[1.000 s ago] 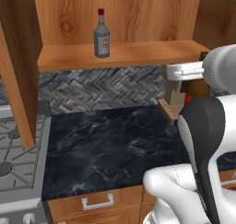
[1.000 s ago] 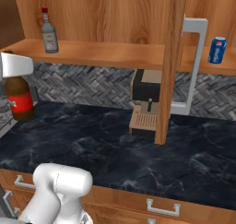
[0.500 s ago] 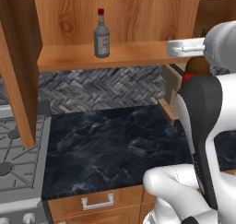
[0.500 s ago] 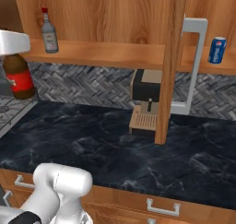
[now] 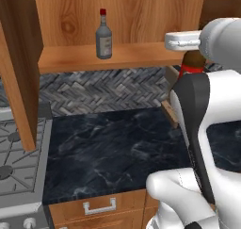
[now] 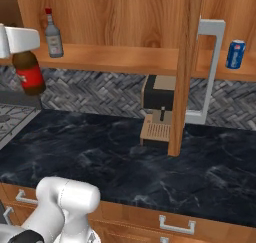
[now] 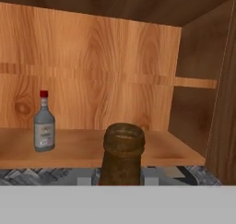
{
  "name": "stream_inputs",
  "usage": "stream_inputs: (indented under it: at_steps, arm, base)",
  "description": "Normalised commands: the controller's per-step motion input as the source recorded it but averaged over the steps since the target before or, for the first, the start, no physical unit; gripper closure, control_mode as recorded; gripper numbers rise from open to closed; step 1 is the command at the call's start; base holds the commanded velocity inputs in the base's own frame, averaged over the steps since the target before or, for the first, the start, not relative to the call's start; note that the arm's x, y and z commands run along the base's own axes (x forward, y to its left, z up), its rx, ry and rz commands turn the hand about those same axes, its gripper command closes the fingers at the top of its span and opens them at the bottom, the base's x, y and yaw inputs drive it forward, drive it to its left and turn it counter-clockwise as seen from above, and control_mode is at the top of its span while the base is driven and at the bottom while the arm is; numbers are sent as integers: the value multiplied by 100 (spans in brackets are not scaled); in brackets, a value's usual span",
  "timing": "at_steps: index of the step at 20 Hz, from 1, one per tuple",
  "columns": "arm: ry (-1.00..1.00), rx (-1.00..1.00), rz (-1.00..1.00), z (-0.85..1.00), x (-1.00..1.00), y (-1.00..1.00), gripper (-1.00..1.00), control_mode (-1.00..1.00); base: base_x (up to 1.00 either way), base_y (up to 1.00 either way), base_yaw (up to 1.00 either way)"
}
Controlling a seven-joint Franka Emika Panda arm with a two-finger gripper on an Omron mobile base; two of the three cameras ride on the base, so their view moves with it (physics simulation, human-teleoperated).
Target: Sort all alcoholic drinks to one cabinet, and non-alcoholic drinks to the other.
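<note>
The pincer [image 6: 22,52] sits at the upper left of the right base view, its jaws pinched narrowly on the neck of the brown beer bottle [image 6: 29,74], which hangs below the white hand with its red label facing out. In the left base view the same hand [image 5: 188,46] juts in at the upper right, with just the bottle's [image 5: 190,63] brown shoulder and a sliver of red showing above the arm's white shell. In the hand view the bottle's [image 7: 122,156] round open mouth and rough brown neck rise at the bottom centre, level with the edge of the cabinet shelf [image 7: 83,151].

The shelf is warm grained wood. On it stands the liquor bottle [image 5: 104,37], clear greyish glass, sloping shoulders, red cap, at the upper middle of the left base view and at the left of the hand view.

The right base view adds the blue soda can [image 6: 235,54] with its silver top, on the shelf at the upper right, beyond a wooden post and a white handle [image 6: 212,67]. Below lie the dark marbled counter [image 6: 150,172] and the herringbone tile wall [image 5: 108,89].
</note>
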Motion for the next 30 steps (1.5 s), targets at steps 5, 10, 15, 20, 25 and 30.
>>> stream_inputs:
  at_steps: [5, 10, 15, 20, 25, 30]
  arm:
    - [0, 0, 0, 0, 43, 0, 100, -100]
    - [0, 0, 0, 0, 45, 0, 100, -100]
    - [0, 0, 0, 5, 51, 0, 100, -100]
    - [0, 0, 0, 7, 53, 0, 100, -100]
    - [0, 0, 0, 4, 50, 0, 100, -100]
    - [0, 0, 0, 0, 42, 0, 100, -100]
  base:
    - [0, 0, 0]
    - [0, 0, 0]
    - [0, 0, 0]
    - [0, 0, 0]
    - [0, 0, 0]
    - [0, 0, 0]
